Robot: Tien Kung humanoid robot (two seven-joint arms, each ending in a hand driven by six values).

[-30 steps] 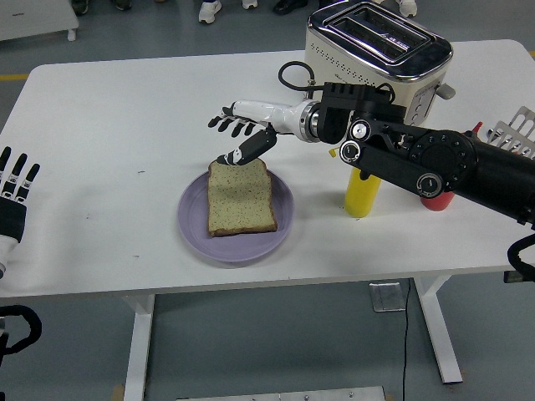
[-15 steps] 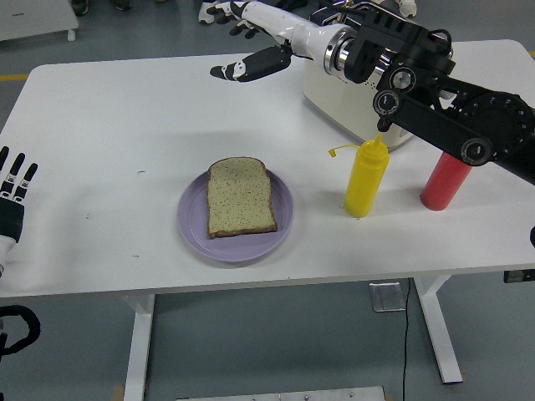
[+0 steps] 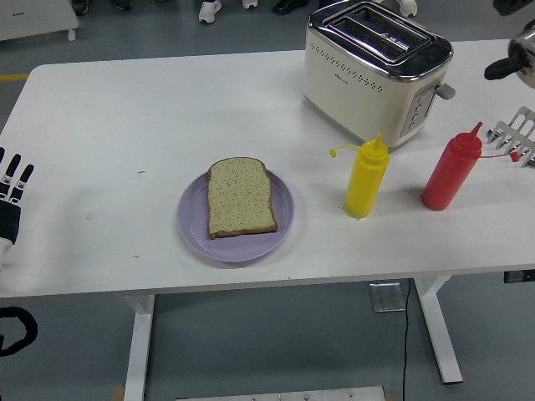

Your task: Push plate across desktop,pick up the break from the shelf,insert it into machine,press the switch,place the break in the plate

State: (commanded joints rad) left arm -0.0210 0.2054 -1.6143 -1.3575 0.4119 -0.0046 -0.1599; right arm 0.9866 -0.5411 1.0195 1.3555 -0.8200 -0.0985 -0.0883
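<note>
A slice of bread (image 3: 241,197) lies flat on the purple plate (image 3: 281,224) at the middle front of the white table. The cream and chrome toaster (image 3: 374,68) stands at the back right with empty slots, and its lever (image 3: 445,90) sticks out on the right side. My left hand (image 3: 10,196) rests at the left edge, fingers spread and empty. Only a small part of my right hand (image 3: 512,60) shows at the top right corner, far from the bread.
A yellow squeeze bottle (image 3: 365,179) and a red squeeze bottle (image 3: 450,170) stand in front of the toaster. A metal rack (image 3: 519,134) pokes in at the right edge. People's shoes show on the floor beyond the table.
My right arm has let go of the bread on the plate, risen and swung back to the top right corner. The left hand has not moved.
</note>
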